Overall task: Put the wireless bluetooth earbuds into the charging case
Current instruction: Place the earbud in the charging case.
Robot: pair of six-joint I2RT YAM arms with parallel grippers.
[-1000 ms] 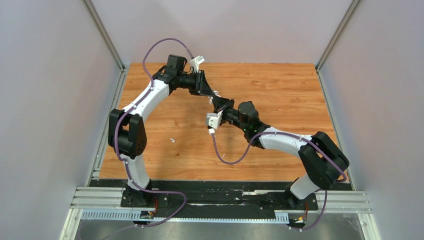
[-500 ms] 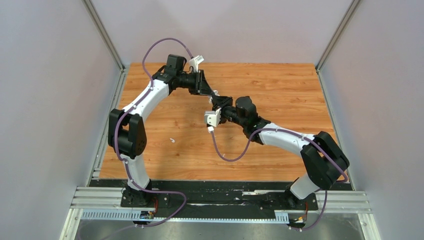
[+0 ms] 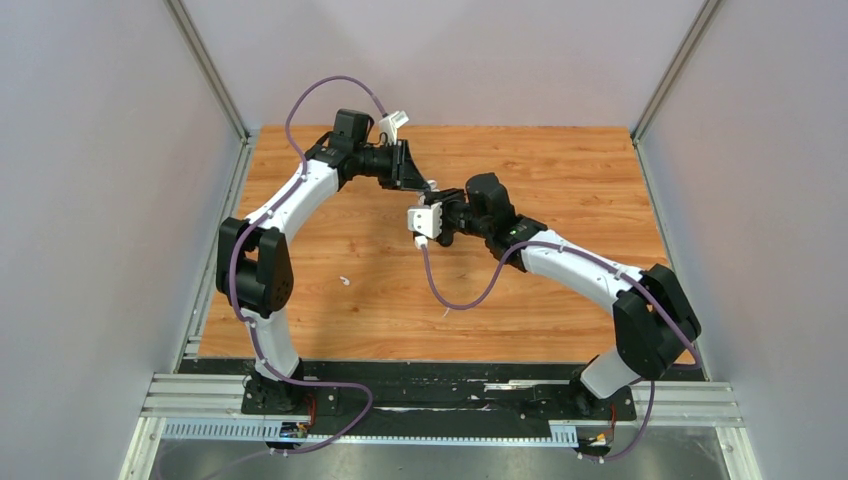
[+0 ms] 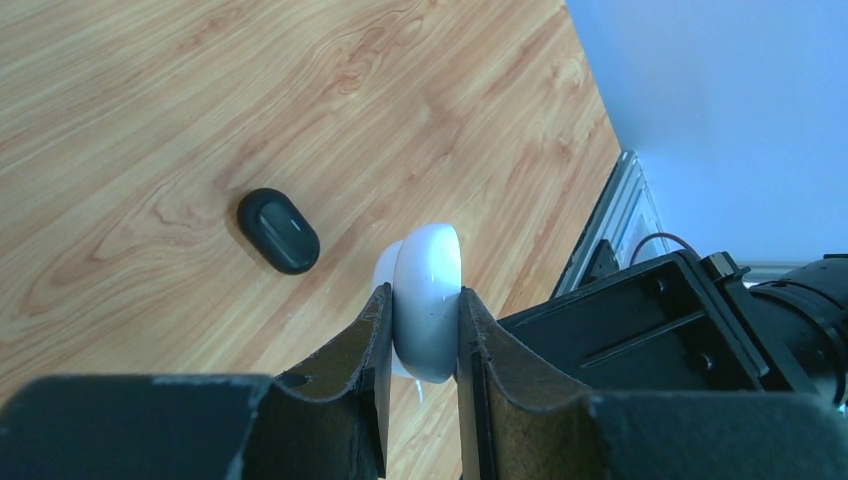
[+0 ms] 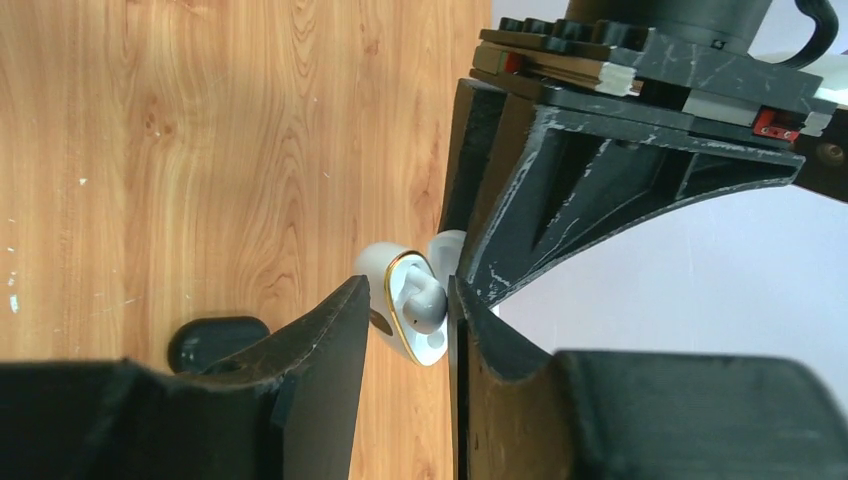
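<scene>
earbuds: one white earbud (image 3: 343,281) loose on the table (image 3: 560,170), near left, well apart from both grippers; not yet in. further in, mid-table: right gripper (image 5: 407,290) at the charging case (image 4: 428,290), jaws apart, straddling its gold-rimmed open half. cannot tell whether pinching or just lined up. seated earbud (image 5: 425,305) visible in that half, so probably pressing home or checking fit. case held off the table, edge-on, open face turned toward the right arm for access. black oval piece (image 4: 278,230) flat on the wood below, untouched. farthest: left gripper (image 3: 420,182) clamped tight on the case, acting as a fixture.
</scene>
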